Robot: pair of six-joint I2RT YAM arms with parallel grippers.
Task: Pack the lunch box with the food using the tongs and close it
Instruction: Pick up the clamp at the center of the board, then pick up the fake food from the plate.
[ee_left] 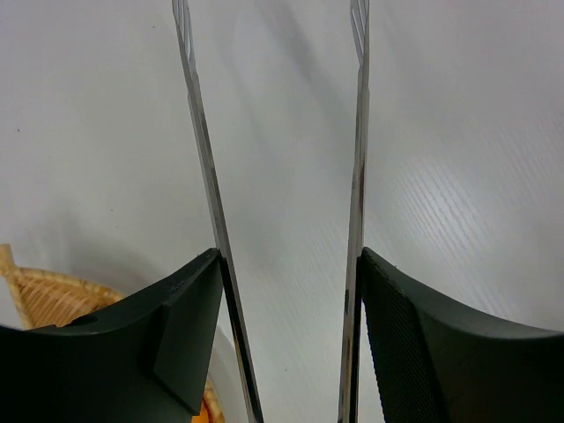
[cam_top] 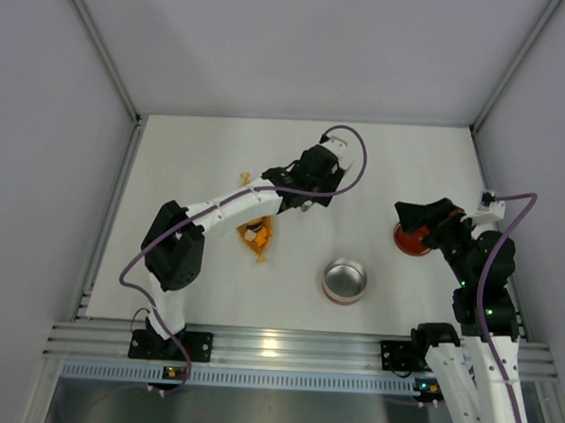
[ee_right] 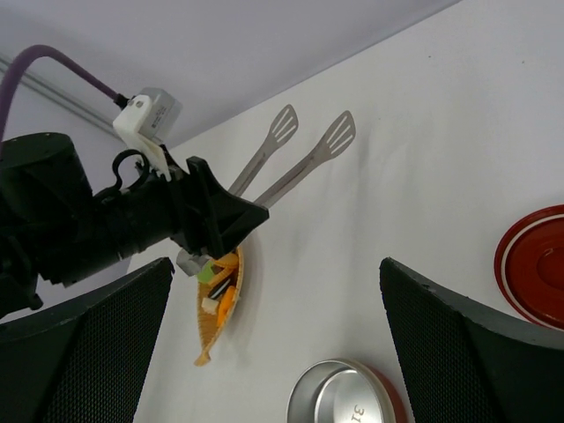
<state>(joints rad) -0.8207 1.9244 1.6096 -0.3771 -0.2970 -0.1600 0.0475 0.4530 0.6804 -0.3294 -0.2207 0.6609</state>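
Observation:
My left gripper holds the tongs, one dark finger pressed against the outside of each slim silver arm; the arms stay apart and run out over the bare table. From the right wrist view the tongs' slotted tips stick out past the left gripper, empty, above the food, small orange, green and dark pieces in a woven boat tray. The silver lunch box stands open near the front. Its red lid lies to the right, partly under my open, empty right gripper.
The woven boat tray lies beneath the left forearm, its tail pointing to the near side. Aluminium frame posts and white walls close in the table at the back and on both sides. The lunch box shows low between my right fingers in the right wrist view.

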